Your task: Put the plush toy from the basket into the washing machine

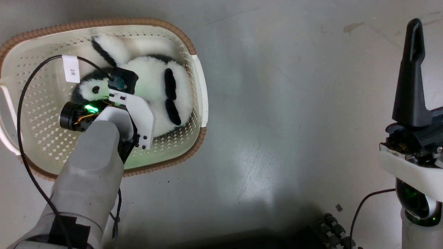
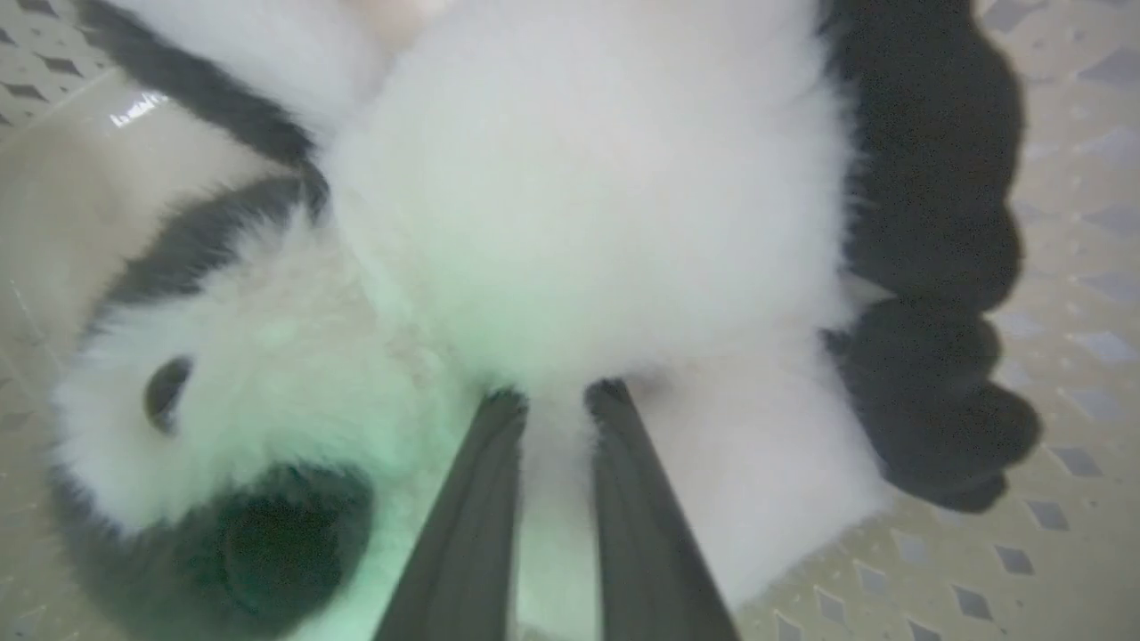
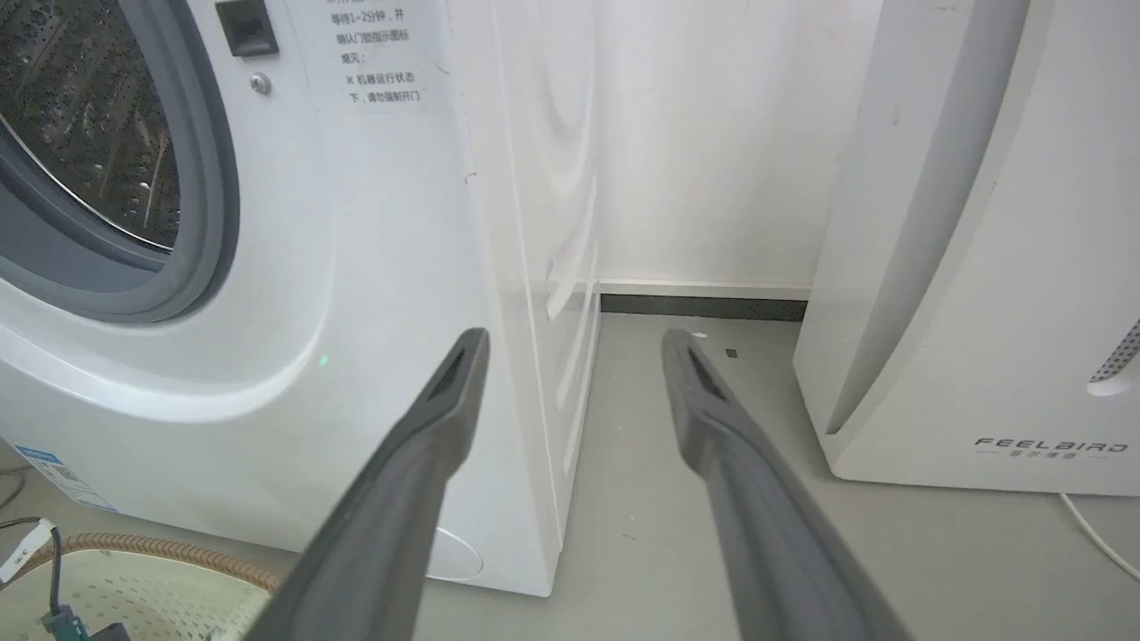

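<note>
That fluffy black-and-white panda plush toy (image 1: 152,86) lay in the cream perforated plastic basket (image 1: 114,22) and looked too fat to span, so my left jaws were nearly closed, pinching its white body fur, and my right jaws hung wide open, empty, near the white front-loading washing machine (image 3: 338,267).

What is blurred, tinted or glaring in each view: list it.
Left wrist view: the plush toy is soft-focused, with a green tint on the fur beside the left gripper. Head view: pale sheen on the floor, dark shadow along the bottom edge. Right wrist view: sharp, but the washing machine looks skewed.
</note>
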`<state>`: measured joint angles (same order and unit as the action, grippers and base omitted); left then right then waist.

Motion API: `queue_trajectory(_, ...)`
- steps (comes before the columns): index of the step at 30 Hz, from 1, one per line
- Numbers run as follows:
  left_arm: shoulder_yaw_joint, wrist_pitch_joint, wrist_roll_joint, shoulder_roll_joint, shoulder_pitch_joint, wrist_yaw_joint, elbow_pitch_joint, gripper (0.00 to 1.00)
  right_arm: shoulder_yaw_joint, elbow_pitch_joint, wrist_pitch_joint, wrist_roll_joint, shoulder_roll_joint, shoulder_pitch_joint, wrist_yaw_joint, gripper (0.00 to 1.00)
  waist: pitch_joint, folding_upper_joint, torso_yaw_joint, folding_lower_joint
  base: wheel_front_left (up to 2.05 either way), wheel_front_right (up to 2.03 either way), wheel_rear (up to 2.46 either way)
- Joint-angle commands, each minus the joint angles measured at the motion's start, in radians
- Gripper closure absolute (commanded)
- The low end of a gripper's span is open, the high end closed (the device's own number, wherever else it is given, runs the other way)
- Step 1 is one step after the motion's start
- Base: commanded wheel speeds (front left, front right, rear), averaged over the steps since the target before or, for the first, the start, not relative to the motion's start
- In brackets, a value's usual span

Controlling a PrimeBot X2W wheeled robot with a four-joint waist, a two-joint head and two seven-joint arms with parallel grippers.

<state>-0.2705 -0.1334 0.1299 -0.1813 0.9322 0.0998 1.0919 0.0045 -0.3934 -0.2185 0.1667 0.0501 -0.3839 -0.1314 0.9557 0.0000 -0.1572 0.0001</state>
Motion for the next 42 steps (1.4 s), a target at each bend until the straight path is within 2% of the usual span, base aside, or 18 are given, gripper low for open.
queue_trajectory(1,-0.011,-0.002,0.009,-0.014,0.011,0.001,0.049,1.0,0.002,-0.012,-0.013,0.007,0.0,-0.029,0.001,0.0,0.002,0.0,-0.003,-0.0001,0.0,0.0,0.0)
queue_trajectory(14,-0.035,0.118,0.067,-0.018,0.053,0.01,0.183,1.0,0.0,0.029,-0.04,0.019,0.0,-0.025,0.001,0.0,-0.09,0.0,-0.011,-0.0001,0.0,0.0,0.0)
queue_trajectory(21,-0.055,0.182,0.083,0.015,-0.011,0.019,0.199,1.0,-0.008,0.069,-0.043,0.001,0.0,0.022,0.001,0.0,-0.23,0.0,0.019,-0.0001,0.0,0.0,0.0)
queue_trajectory(31,-0.076,0.339,0.112,0.072,-0.132,0.027,0.198,1.0,-0.025,0.122,-0.043,-0.037,0.0,0.122,0.001,0.0,-0.447,0.0,0.092,-0.0001,0.0,0.0,0.0)
queue_trajectory(38,-0.088,0.392,0.134,0.093,-0.219,0.03,0.136,1.0,-0.03,0.146,-0.043,-0.056,0.0,0.198,0.001,0.0,-0.582,0.0,0.14,-0.0001,0.0,0.0,0.0)
queue_trajectory(42,-0.073,0.395,0.133,0.08,-0.28,0.011,0.005,1.0,-0.036,0.15,-0.043,-0.062,0.0,0.233,0.001,0.0,-0.639,0.0,0.16,-0.0001,0.0,0.0,0.0)
